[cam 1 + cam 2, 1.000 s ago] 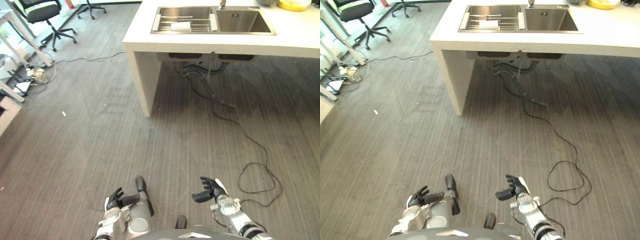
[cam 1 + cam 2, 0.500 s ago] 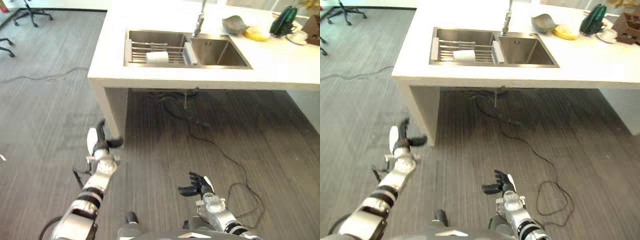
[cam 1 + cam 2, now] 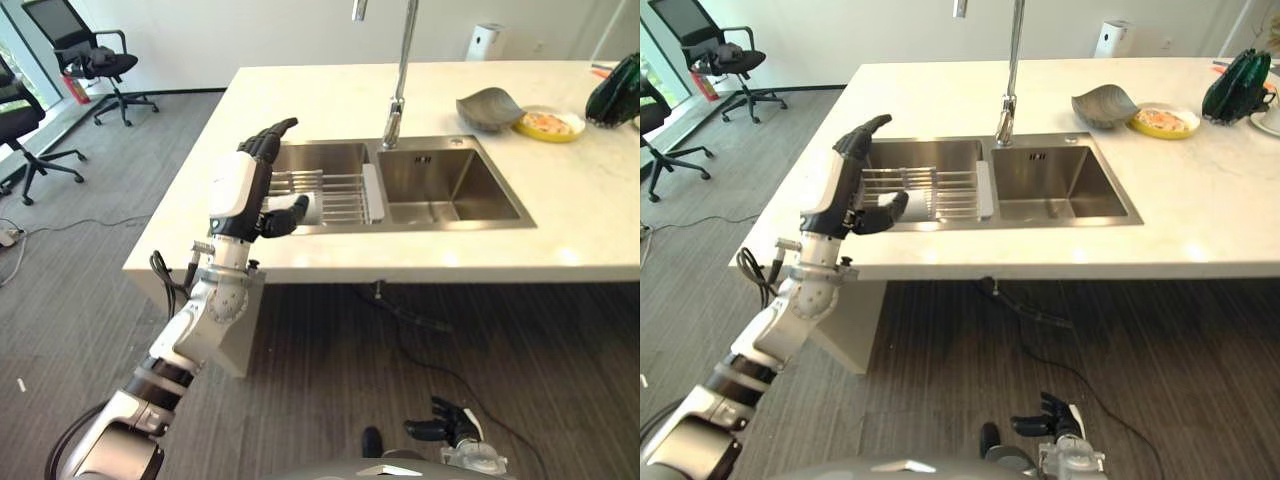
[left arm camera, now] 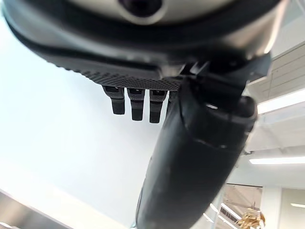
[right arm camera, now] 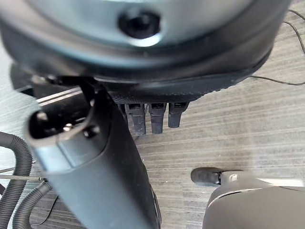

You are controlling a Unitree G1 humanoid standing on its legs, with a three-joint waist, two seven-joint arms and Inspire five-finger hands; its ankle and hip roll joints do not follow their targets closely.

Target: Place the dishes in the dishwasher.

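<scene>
Raised high since before is the left hand point(image 3: 243, 190), fingers straight, nothing held.
Low near the grey floor point(image 3: 90, 270), the right hand point(image 3: 1050, 419) is seen loosely spread, by the white counter with its steel sink point(image 3: 425, 190).

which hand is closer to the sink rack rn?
Left. The left hand is raised, fingers straight, at the counter edge in front of the rack in the sink's left basin. The right hand hangs low by the floor, well away.

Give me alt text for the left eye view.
The robot's left hand is raised open in front of a steel double sink set in a white counter, with a wire rack across the sink's left basin.
</scene>
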